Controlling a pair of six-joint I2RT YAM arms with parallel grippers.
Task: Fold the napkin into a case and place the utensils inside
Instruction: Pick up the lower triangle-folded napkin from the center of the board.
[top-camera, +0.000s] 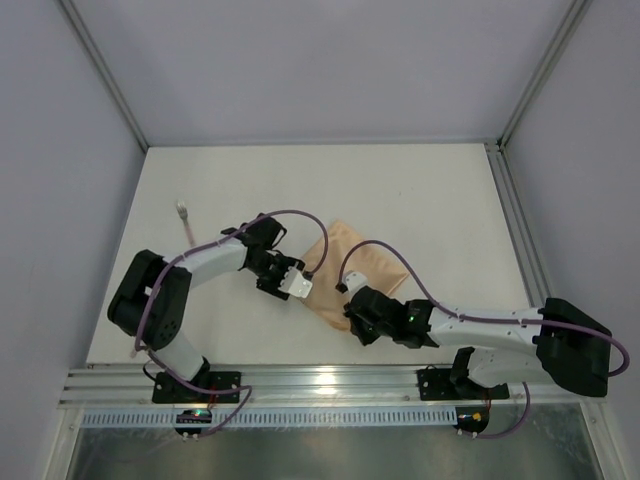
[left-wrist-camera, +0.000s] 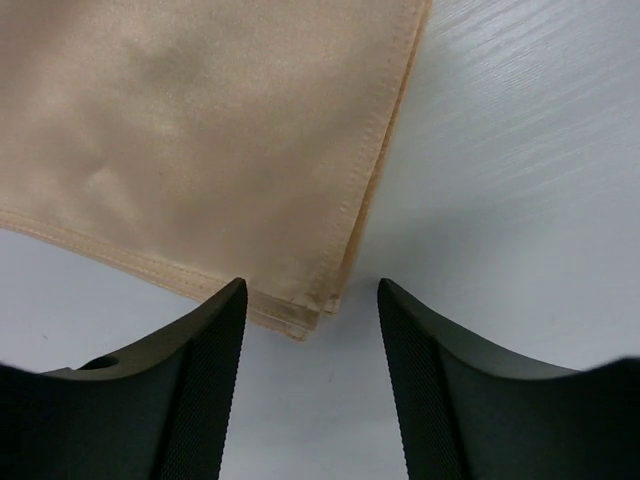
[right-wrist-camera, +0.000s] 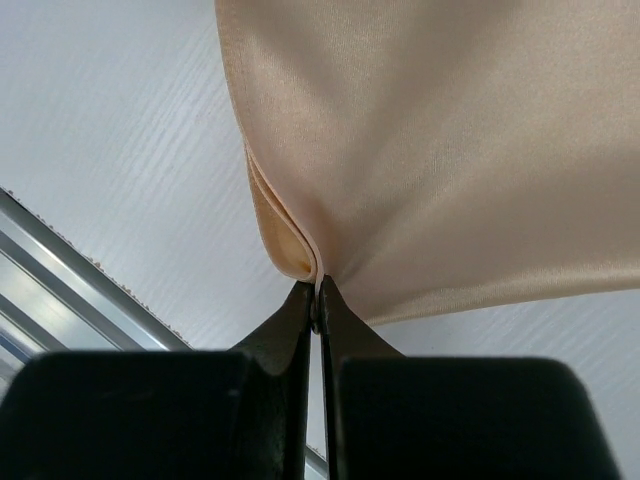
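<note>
White links with black joints on left arm (top-camera: 210, 262) and right arm (top-camera: 490, 322). Bulky black bases (top-camera: 150, 295). Purple cables (top-camera: 300, 213) looped along both. Green light (top-camera: 413, 318) near right wrist. Black ribbed fingers (left-wrist-camera: 205, 400).

Napkin (left-wrist-camera: 200, 130) cut off by frame edges; utensil (top-camera: 184, 215) too small to identify.

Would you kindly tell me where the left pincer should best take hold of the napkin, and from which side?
I'd take the napkin by its layered corner, lying flat just ahead of the open left pincer. Come in low along the table from the bare side, so one finger slides under all hemmed layers. The right pincer is shut on another corner.
</note>
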